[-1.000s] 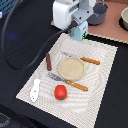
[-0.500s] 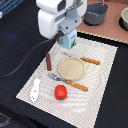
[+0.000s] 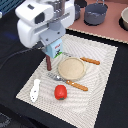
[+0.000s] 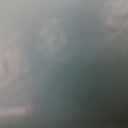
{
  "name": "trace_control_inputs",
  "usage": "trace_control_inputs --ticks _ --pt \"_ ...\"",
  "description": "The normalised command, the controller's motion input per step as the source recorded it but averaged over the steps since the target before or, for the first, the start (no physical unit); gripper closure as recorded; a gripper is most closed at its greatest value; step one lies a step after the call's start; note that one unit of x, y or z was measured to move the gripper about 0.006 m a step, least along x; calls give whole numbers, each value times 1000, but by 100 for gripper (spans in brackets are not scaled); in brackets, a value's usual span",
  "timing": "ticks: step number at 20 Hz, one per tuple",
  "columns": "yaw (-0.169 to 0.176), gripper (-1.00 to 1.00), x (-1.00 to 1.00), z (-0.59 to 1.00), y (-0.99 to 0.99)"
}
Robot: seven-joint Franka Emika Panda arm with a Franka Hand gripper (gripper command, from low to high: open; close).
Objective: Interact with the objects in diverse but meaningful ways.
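A robot arm holds a milk carton in its clenched gripper above the mat's far side, beside the plate, likely carrying it somewhere, while tomato, sausage and bottle lie untouched.

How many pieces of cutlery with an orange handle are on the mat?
2. One knife lies beside the plate, on the exterior view's right. One fork lies in front of the plate, near the tomato. The arm may hide more.
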Motion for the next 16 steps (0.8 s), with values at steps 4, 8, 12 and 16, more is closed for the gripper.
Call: trace_control_inputs --ticks 4,8,12,16 --pt "-54 100 -637 -159 -664" --pt "-55 100 -549 -127 -684" --pt "-46 100 -491 -210 -719" --pt "-43 100 -544 -493 -630"
